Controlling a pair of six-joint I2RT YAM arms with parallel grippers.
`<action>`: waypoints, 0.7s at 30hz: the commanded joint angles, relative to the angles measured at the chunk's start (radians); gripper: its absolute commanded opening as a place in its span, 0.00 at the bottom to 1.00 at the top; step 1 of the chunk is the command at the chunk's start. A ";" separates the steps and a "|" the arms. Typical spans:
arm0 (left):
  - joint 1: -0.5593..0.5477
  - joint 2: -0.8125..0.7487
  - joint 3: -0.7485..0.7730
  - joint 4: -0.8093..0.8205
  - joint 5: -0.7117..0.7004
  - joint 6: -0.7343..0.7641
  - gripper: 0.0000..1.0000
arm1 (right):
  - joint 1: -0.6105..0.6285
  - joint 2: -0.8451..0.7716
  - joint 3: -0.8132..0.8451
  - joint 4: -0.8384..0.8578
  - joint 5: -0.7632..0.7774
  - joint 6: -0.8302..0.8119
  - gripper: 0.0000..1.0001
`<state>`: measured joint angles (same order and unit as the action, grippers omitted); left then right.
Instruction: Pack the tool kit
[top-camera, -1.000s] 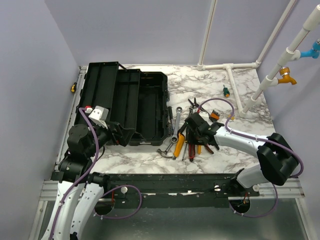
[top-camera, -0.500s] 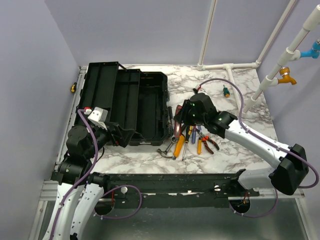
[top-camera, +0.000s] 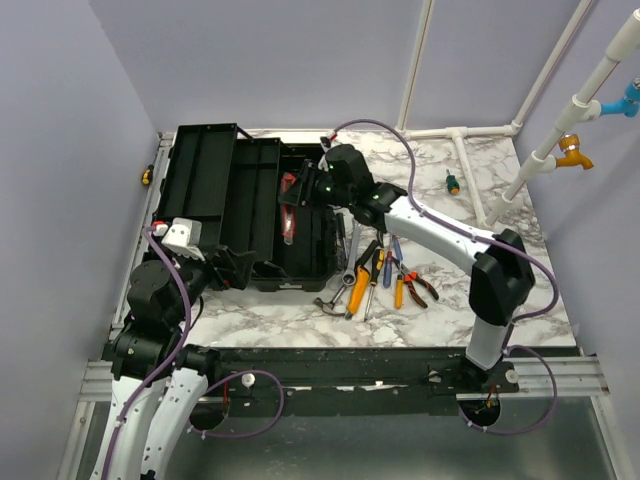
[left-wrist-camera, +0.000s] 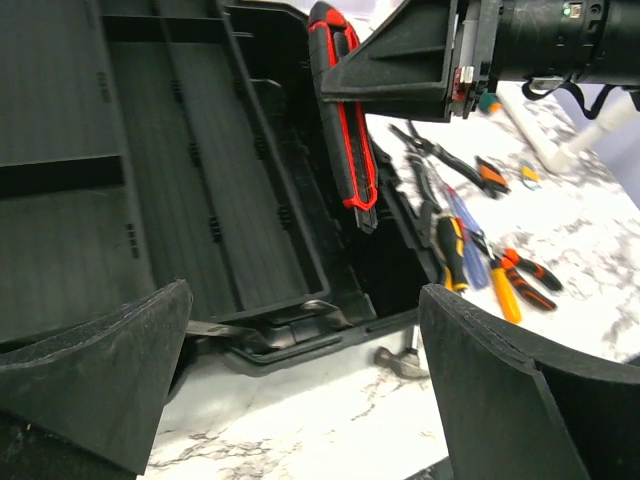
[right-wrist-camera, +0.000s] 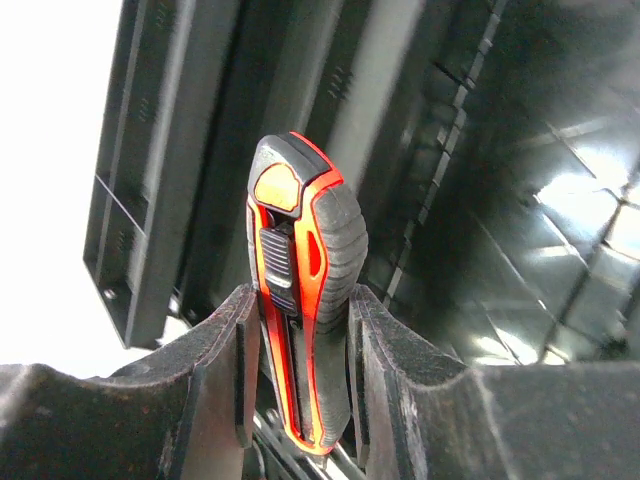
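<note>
A black toolbox (top-camera: 225, 180) lies open at the table's left, its lid folded back. My right gripper (top-camera: 303, 192) is shut on a red and black utility knife (right-wrist-camera: 300, 290) and holds it over the box's deep compartment; the knife also shows in the top view (top-camera: 288, 210) and the left wrist view (left-wrist-camera: 345, 110). My left gripper (top-camera: 235, 268) is open and empty, held well up at the box's near left corner. Loose tools (top-camera: 375, 275) lie on the marble right of the box: pliers, screwdrivers, a wrench and a hammer (top-camera: 326, 303).
A small green and orange screwdriver (top-camera: 452, 182) lies far right near white pipe frames (top-camera: 470, 170). The toolbox's inner tray (left-wrist-camera: 200, 200) is folded out over its left half. The table's near edge carries the arm bases.
My right arm has lifted the utility knife from the tool pile and carried it left and away, over the open toolbox. The left arm has hardly moved.
</note>
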<state>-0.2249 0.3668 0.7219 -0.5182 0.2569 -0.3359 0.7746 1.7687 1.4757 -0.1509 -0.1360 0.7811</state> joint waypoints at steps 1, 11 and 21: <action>-0.004 -0.020 0.016 -0.044 -0.192 -0.010 0.98 | 0.026 0.112 0.170 0.090 -0.020 0.039 0.08; -0.004 -0.032 0.028 -0.063 -0.289 -0.026 0.98 | 0.080 0.294 0.351 0.123 0.024 0.114 0.08; -0.008 -0.035 0.018 -0.045 -0.236 -0.017 0.99 | 0.063 0.121 0.195 -0.003 0.294 0.001 0.07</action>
<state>-0.2249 0.3450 0.7238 -0.5713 0.0185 -0.3515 0.8536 2.0163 1.7500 -0.1043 -0.0090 0.8368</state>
